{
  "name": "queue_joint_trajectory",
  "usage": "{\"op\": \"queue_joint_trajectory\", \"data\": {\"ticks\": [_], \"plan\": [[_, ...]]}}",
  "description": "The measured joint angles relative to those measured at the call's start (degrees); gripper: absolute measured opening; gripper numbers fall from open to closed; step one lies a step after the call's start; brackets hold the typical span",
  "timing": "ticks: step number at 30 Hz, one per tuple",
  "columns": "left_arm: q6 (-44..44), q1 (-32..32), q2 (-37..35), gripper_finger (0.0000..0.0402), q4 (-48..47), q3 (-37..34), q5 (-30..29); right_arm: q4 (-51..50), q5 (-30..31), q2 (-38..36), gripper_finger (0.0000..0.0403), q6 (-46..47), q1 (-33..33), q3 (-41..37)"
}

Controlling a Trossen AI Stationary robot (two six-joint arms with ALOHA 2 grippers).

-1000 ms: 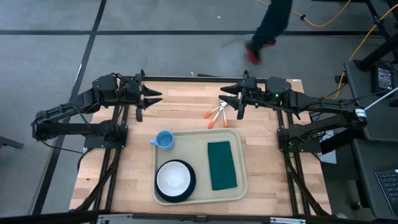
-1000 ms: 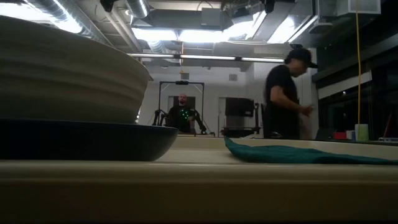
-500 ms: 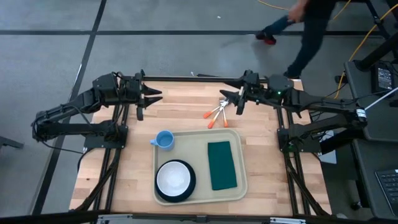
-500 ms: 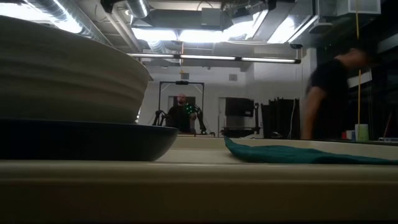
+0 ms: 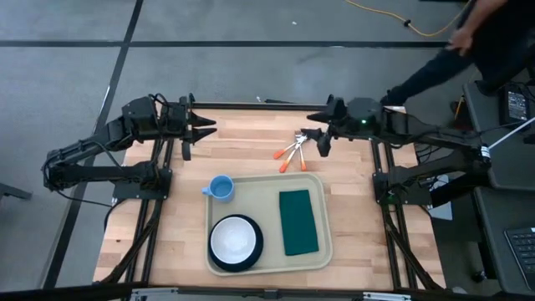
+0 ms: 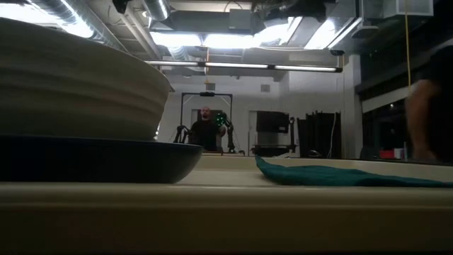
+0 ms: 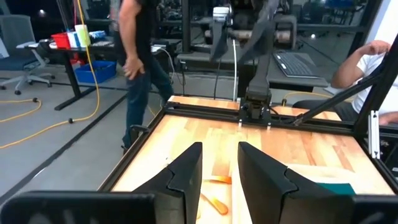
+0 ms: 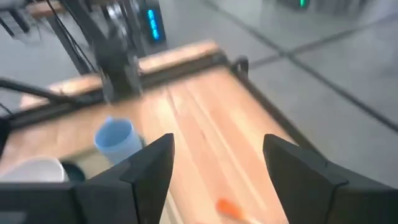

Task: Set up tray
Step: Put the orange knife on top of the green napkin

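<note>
Person [image 5: 468, 50]: cut off by high view's top-right edge, blurred. Bowl [image 6: 71, 85]: cropped in low view. Cutlery [image 5: 292, 150]: pieces too small to distinguish.

Matt plastic tray [image 5: 322, 251], wooden table [image 5: 242, 138]

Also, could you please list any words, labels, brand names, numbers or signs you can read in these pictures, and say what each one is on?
None can be read.
Tray, bowl, napkin, blue cup: no print visible.
Device by the table's right edge: pale marks, too small to read.
Laptop behind the table: too blurred to read.
Green lights on the far rig: lights only, no text.
</note>
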Motion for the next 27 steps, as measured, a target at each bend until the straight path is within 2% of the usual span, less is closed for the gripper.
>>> {"op": "queue_joint_trajectory", "data": {"ticks": [6,13,23,27], "plan": [[-0.48,0.00,0.25,0.0098,-0.98,0.01,0.02,-9.21,-1.89,2.63,0.0249,3.02,0.03,0.22],[-1.03,0.00,0.26,0.0098,-2.39,0.01,0.02,-14.98,-1.30,6.03,0.0249,11.94,-0.01,0.22],[-0.88,0.00,0.26,0.0098,-2.69,0.01,-0.02,-17.85,-1.55,15.65,0.0248,30.09,-2.27,0.20],[0.16,0.00,0.26,0.0098,-2.74,0.01,-0.03,-17.54,-1.93,19.48,0.0248,31.83,-2.44,0.17]]}}
